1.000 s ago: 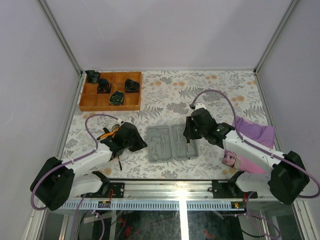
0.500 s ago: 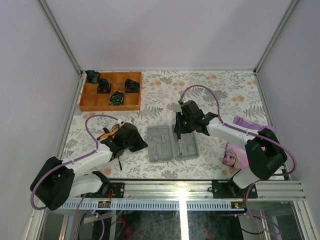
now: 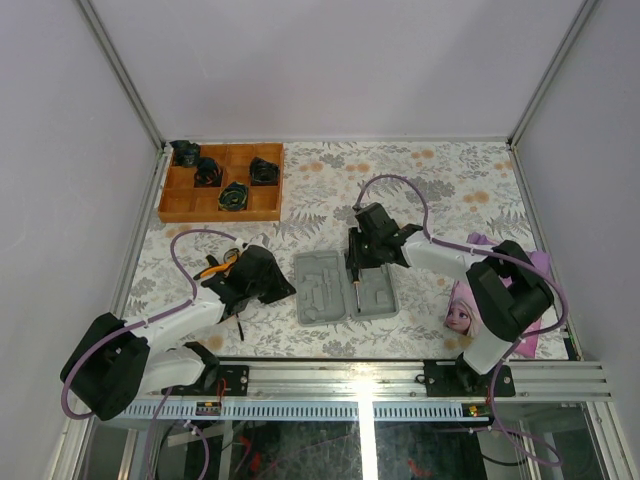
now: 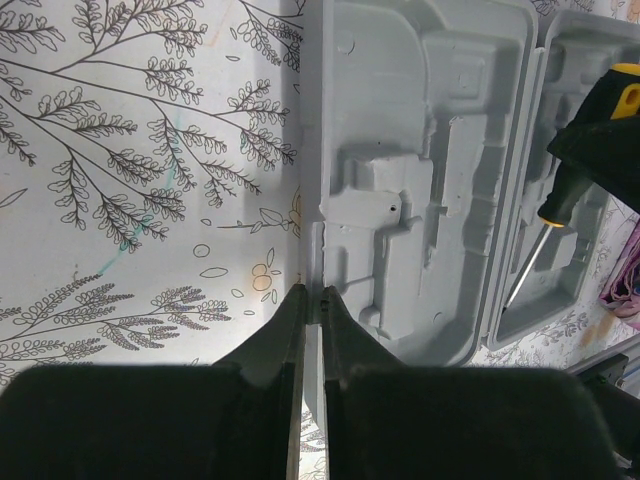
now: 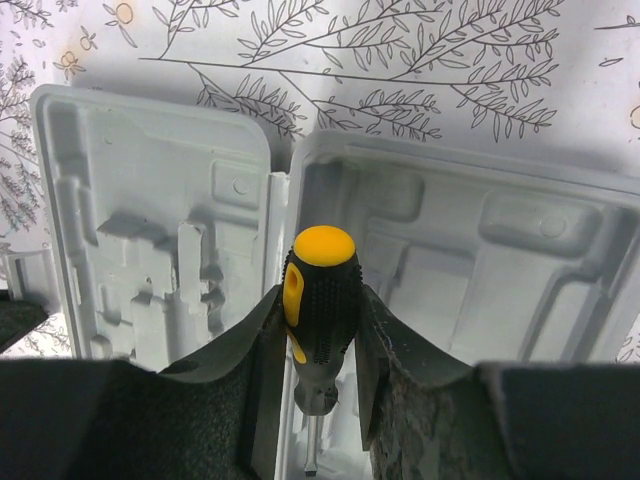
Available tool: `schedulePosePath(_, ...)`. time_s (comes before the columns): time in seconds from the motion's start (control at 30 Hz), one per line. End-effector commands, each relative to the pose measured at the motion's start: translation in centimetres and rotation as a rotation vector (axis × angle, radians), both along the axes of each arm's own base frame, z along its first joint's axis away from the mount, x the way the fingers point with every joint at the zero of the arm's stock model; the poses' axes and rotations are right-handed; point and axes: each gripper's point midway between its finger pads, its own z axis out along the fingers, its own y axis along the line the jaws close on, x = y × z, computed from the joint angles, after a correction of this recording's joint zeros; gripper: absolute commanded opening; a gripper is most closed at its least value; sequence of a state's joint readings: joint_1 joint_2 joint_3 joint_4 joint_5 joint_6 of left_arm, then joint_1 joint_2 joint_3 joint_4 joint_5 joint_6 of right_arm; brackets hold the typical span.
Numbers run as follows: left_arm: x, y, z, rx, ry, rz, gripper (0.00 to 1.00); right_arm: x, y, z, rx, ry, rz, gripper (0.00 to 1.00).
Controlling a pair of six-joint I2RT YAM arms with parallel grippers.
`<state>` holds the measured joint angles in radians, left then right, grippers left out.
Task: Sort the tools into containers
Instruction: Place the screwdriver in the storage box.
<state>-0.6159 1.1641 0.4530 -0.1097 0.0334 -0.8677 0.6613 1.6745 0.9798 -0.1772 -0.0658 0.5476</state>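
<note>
White leaf-printed worktop (image 3: 440, 180) carries everything. Two arms reach in from its near edge. The left arm (image 3: 180, 315) lies low on the left side, and the right arm (image 3: 450, 255) bends in from the right toward the middle.

An orange wooden tray (image 3: 220, 215) sits in the far left corner. It is split into compartments, and four of them hold dark round items (image 3: 233, 196).

The grey case (image 3: 320, 285) lies open and flat at the centre, hinge running front to back, with moulded recesses in both halves. Every recess looks bare.

A purple cloth (image 3: 540, 262) lies at the right edge, partly behind the right arm.

The pliers (image 3: 215, 266) rest on the worktop beside the left arm, well apart from the case and partly hidden by it.

The left jaws are closed on the case's left rim.

The right jaws clamp the screwdriver (image 5: 320, 255) by its black-and-yellow handle, above the case's right half near the hinge. Its thin shaft slants down into that half, and I cannot tell whether the tip touches the plastic.
</note>
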Motion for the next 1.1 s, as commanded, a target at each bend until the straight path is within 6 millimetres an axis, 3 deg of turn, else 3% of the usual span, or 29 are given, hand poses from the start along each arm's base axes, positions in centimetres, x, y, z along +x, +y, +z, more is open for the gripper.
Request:
schedulePosePath(0.0,0.4,-0.4,0.1,-0.017,-0.023,0.004,0.0,2.3,1.2,1.3,0.057,-0.048,-0.026,0.19)
schedulePosePath(0.27,0.2,-0.4,0.2,-0.022,-0.022,0.004,0.0,1.9,1.0,0.3,0.047,-0.017,-0.034,0.31)
schedulePosePath(0.4,0.3,-0.4,0.2,-0.022,-0.023,0.005,0.0,1.7,0.9,0.7,0.05,-0.017,-0.034,0.4)
schedulePosePath(0.67,0.2,-0.2,0.1,-0.018,-0.022,0.01,0.0,1.5,0.2,1.5,0.028,-0.031,-0.031,0.47)
schedulePosePath(0.7,0.2,-0.3,0.1,-0.019,-0.024,0.009,0.0,1.5,0.2,2.4,0.036,-0.05,-0.03,0.47)
schedulePosePath(0.87,0.2,-0.2,-0.1,-0.013,-0.02,0.012,0.0,1.2,-0.2,3.1,0.029,-0.062,-0.016,0.42)
schedulePosePath(1.07,0.1,-0.2,-0.2,-0.019,-0.016,0.01,0.0,1.1,-0.3,2.7,0.01,-0.057,0.008,0.25)
